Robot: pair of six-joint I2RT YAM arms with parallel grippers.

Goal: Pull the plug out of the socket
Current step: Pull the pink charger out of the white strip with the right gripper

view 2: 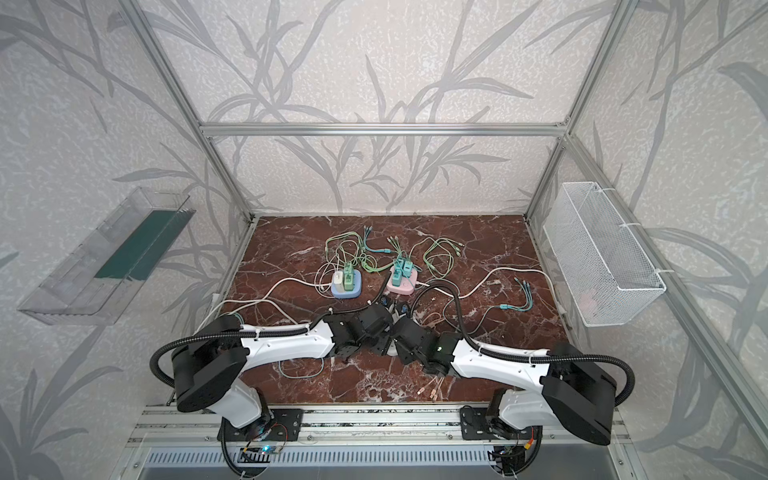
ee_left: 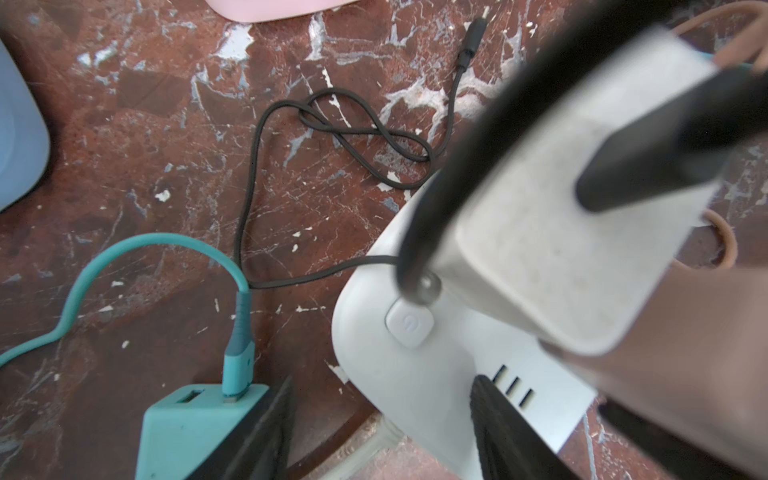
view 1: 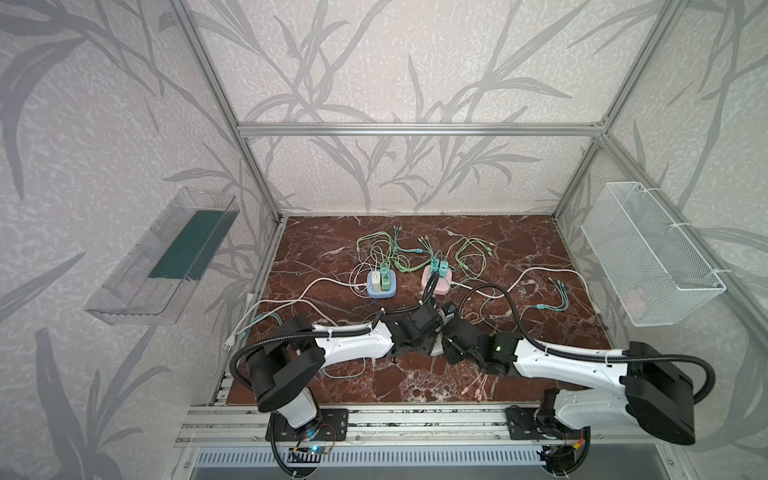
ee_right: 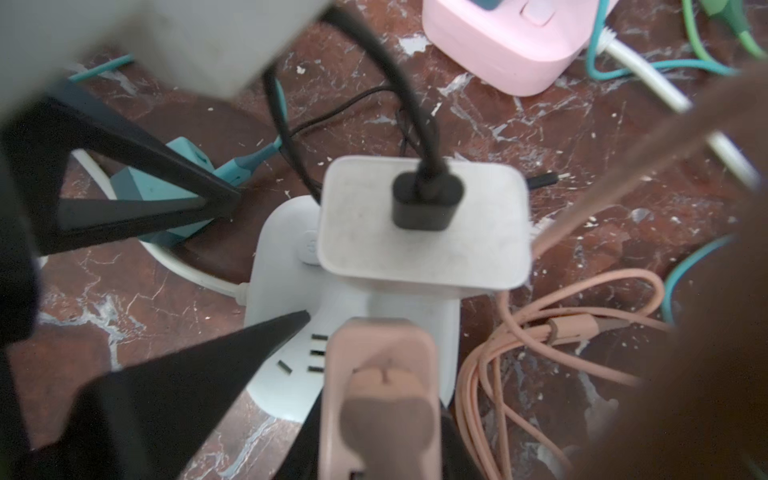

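Currently I'm reading the right wrist cam: the right gripper (ee_right: 380, 419) is sitting clamped on the peach plug (ee_right: 382, 349), jaws flanking its body. The plug is standing on the near end of the white socket (ee_right: 278, 270) and looks seated, tho the prongs are hidden so I can't confirm. That socket is lying near-centre on the table (view 1: 415, 386), nearer than the pink socket (view 1: 436, 286) and the blue socket (view 1: 380, 289). The left gripper (ee_left: 382, 386) is standing w/ jaws apart, one fingertip (ee_left: 490, 399) resting on the socket top beside the empty slots, the other coming down by the teal charger (ee_left: 199, 424); prob. it's pinning the base. I'm judging the plug as light, rigid plastic w/ smooth sides, so slip is the worry: I'm wanting the grip low on the flat faces, pulling straight up, no twisting. The socket is prob. light too and will be lifting along unless held. The peach cable (ee_right: 582, 324) is soft and will be trailing; the white charger (ee_right: 424, 249) is sitting just beyond, so clearance is tight.
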